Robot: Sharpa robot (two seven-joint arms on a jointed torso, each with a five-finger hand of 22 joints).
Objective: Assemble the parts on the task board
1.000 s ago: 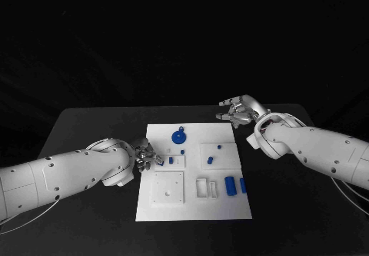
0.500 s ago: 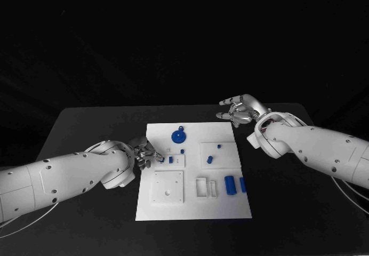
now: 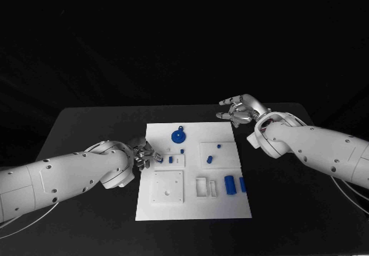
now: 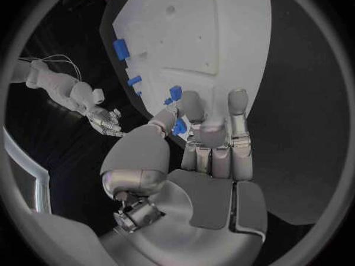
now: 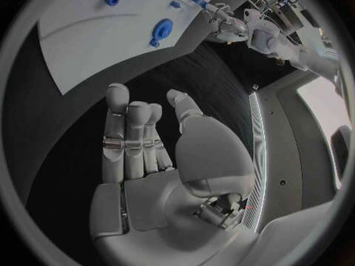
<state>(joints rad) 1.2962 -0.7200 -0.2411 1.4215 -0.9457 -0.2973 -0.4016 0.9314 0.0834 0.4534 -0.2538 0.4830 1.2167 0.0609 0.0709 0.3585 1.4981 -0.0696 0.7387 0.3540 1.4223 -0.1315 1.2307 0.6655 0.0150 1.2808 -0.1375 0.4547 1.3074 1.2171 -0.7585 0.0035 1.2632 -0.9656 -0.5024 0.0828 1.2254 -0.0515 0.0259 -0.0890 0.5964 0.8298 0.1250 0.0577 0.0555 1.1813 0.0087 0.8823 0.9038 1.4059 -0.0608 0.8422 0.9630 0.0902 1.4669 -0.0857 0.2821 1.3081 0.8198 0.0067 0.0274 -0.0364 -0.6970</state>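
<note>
Left hand (image 3: 143,153) partly hidden behind arm; pinched part (image 4: 178,126) possibly peg.

left hand (image 3: 144,153) with small blue part (image 3: 159,158) edged slightly farther over task board (image 3: 194,202)

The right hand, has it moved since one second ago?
No. The right hand stays just past the board's far right corner, holding nothing.

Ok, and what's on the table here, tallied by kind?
Blue parts: 8, as far as the head view shows, one blue part pinched by the left robot hand
White task board: 1
Robot hands: 2, the right robot hand holding nothing
Total: 11
</note>
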